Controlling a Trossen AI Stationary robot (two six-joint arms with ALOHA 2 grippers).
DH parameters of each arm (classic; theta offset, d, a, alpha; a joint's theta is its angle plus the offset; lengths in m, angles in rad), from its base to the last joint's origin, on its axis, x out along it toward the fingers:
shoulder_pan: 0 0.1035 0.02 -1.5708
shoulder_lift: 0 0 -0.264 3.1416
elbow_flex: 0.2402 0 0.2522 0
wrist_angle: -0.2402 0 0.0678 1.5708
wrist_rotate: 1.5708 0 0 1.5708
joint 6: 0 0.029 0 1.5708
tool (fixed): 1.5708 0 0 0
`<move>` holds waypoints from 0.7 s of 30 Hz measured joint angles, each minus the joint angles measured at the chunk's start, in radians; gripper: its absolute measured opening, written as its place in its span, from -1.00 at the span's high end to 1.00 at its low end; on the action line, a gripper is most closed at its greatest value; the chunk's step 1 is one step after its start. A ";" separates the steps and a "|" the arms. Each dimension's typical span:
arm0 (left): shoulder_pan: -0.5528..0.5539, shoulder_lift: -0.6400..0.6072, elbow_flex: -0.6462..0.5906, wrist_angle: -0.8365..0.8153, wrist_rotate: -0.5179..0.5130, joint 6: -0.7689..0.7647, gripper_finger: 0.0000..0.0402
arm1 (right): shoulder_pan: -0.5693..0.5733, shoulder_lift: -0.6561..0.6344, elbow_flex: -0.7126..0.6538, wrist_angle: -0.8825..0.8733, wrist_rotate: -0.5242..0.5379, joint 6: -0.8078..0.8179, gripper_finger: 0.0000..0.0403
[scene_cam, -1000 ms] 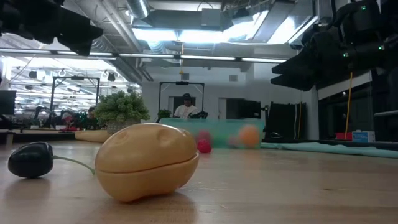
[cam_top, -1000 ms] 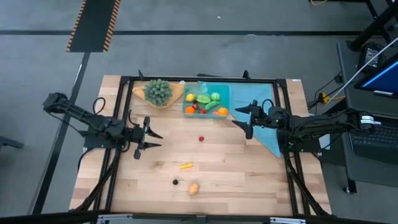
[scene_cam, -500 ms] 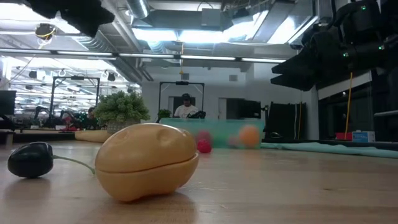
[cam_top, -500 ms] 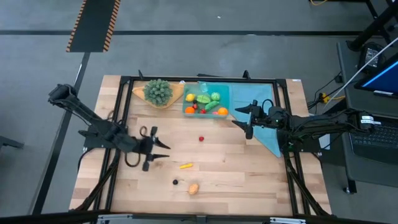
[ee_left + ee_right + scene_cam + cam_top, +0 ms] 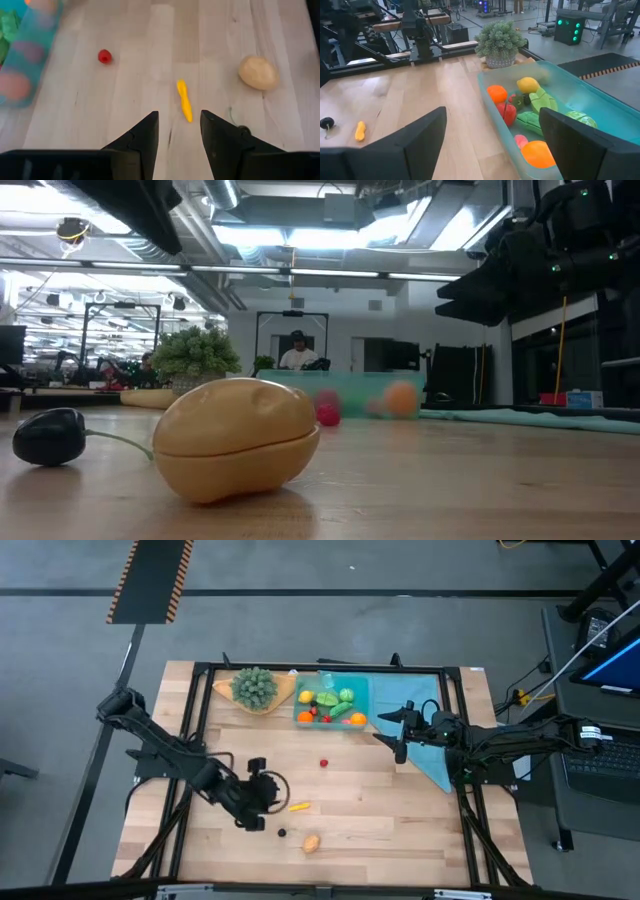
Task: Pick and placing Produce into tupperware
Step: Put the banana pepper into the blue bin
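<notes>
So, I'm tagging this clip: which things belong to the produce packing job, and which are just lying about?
Part of the job:
- tupperware, already holding several pieces
- yellow piece, just ahead of the left gripper
- red piece
- tan potato
- small dark piece

Lying about:
- bushy green plant on its wooden dish
- teal cloth

Teal tupperware, yellow produce

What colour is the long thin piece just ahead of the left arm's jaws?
Yellow; the long thin piece shows best in the left wrist view.
</notes>
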 joint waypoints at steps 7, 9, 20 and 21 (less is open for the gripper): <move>0.000 0.089 0.103 -0.050 0.025 -0.003 0.32 | 0.000 0.000 0.000 -0.002 0.000 -0.004 -0.59; 0.000 0.094 0.104 -0.054 0.026 -0.023 0.32 | 0.000 0.000 0.000 -0.002 0.000 -0.003 -0.59; 0.014 0.133 0.104 -0.022 0.003 -0.053 0.32 | 0.000 0.000 0.000 -0.005 0.000 -0.003 -0.59; 0.019 0.149 0.104 -0.021 0.002 -0.047 0.32 | 0.000 0.000 0.000 -0.007 0.000 -0.003 -0.59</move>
